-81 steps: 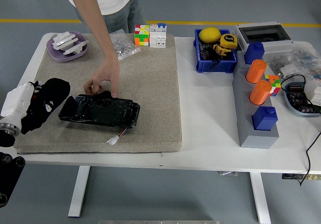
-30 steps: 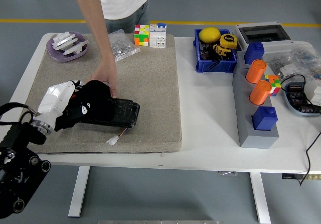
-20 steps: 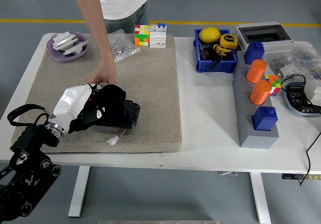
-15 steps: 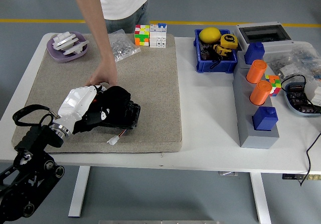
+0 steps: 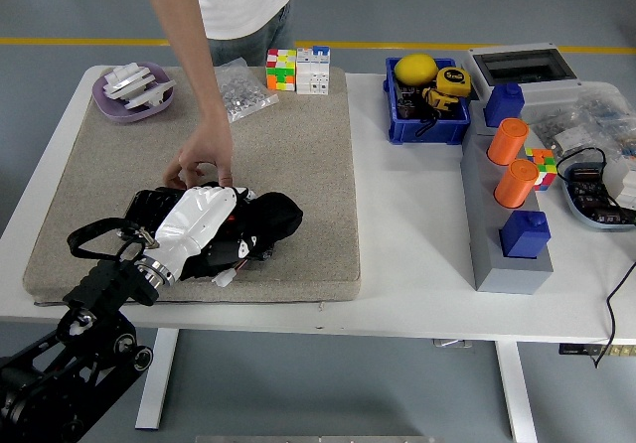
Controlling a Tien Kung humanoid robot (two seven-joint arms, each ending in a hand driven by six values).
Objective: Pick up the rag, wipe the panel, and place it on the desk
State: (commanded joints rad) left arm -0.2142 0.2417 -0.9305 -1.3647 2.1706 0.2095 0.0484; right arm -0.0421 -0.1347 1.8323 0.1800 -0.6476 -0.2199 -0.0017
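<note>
Sweeping rightward since a moment ago, the left robot hand (image 5: 199,226) has dragged the crumpled black cloth rag (image 5: 266,221), pinned under its curled white fingers, to the right end of the glossy black flat panel (image 5: 149,205), whose left part now lies bare on the beige mat (image 5: 298,155). One wiping pass looks nearly complete. Beyond, a person's hand (image 5: 204,160) steadies the panel's far edge on the beige mat.

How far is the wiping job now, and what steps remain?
Done: the rag is picked up, held in the left hand. In hand: it is pressed on the right end of the panel, which a person's hand steadies. Left: finishing the wipe and placing the rag on the desk.
</note>
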